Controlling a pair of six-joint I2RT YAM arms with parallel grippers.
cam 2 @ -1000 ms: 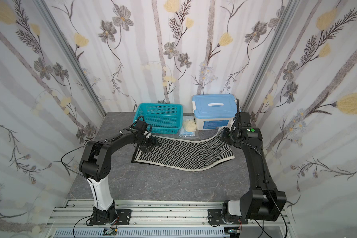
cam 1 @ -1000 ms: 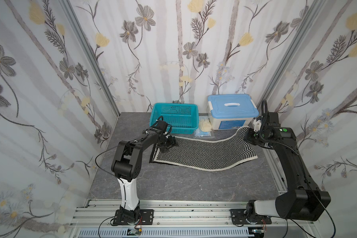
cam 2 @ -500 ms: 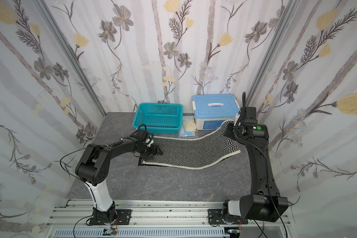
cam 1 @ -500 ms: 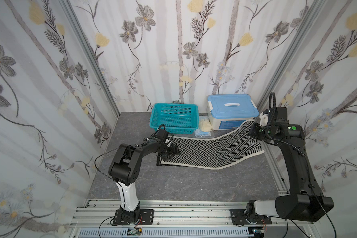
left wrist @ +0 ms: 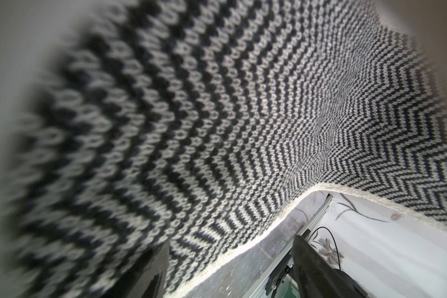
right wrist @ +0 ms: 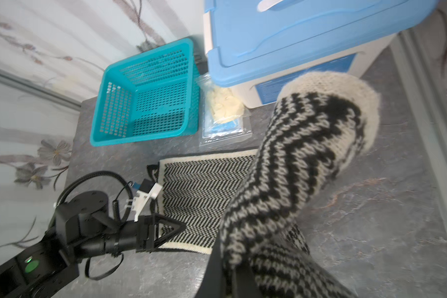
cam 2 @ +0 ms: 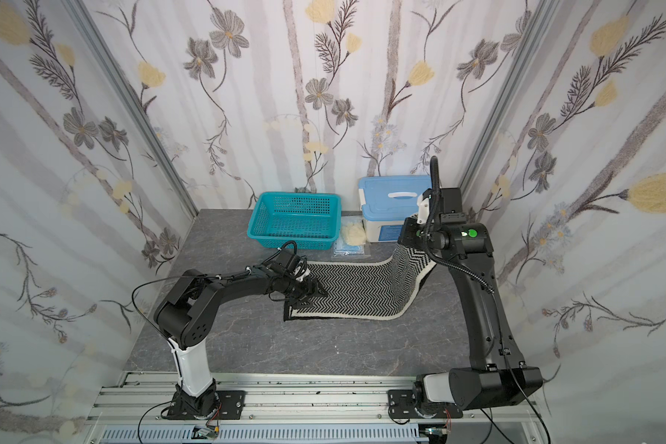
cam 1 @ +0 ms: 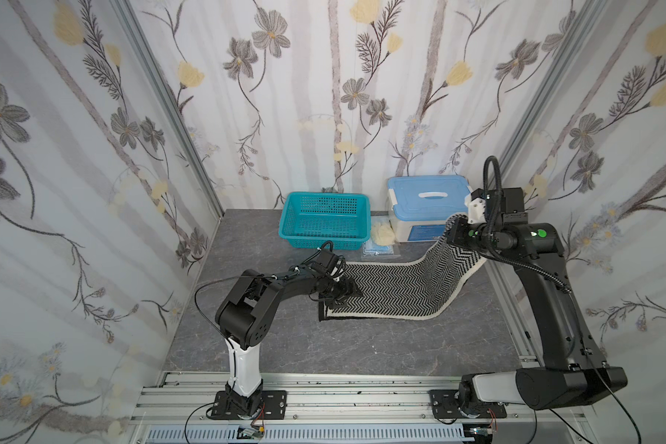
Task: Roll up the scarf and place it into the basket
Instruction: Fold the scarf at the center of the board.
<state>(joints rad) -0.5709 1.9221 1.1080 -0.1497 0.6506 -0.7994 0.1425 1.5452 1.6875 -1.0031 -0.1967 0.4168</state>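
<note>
Closest in is the grey marbled surface with both arm bases bolted along its front rail. A bit further in, the left gripper lies low over the left end of the scarf. Its jaws are spread wide and aren't pinching anything as far as I can see, and its wrist cam is basically all zigzag knit. The left part of the scarf lies flat on the surface, herringbone side up with a cream edge round it, not rolled at all. On the right it curves up off the surface, because the right gripper is clamped tight on that end, holding it in the air just in front of the white box with the blue lid. At the back sits the teal basket, with the scarf outside it, near its front wall but not touching. Between basket and box there's a pale yellow cloth lump on a clear packet.
</note>
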